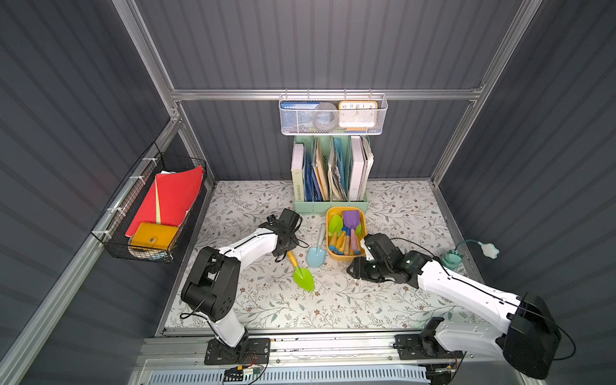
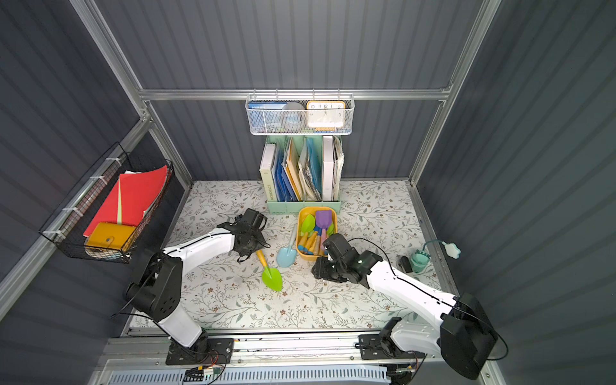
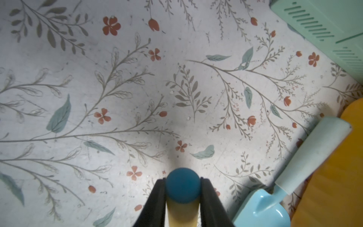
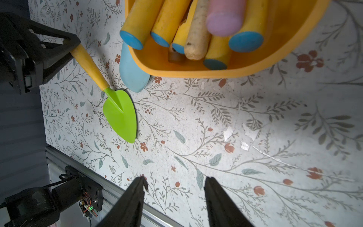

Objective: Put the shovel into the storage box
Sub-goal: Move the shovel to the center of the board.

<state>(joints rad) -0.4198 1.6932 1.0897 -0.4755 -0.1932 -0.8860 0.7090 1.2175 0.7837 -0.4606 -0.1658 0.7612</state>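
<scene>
The left claw (image 3: pixel 182 181) is clamped on the very end of the green shovel (image 1: pixel 304 278), its two black fingers pressing either side of the yellow handle just behind the blue end cap. The grasp looks made, and the claw is just starting to open again. In the right wrist view the green blade lies low on the floral bench (image 1: pixel 333 300), with the handle slanting up into the claw; whether the blade has left the surface cannot be told. The shovel sits near the storage box (image 1: pixel 345 257), off the box's near corner on the left arm's side, and apart from it. Between them, just beside the box's wall, lies a light-blue shovel (image 1: pixel 316 255). The box stands against the front of the mint-green file rack (image 1: pixel 306 207) and already holds several toy shovels, blades toward the rack. The right claw (image 4: pixel 174 181) hangs with jaws apart and empty, just beside the box's near end. The work ahead likely calls for raising the green shovel clear of the light-blue one, carrying it over the box's rim and turning it to lie along the box's length. The hold at the handle's tip leaves the blade free to swing, and the box is crowded.
</scene>
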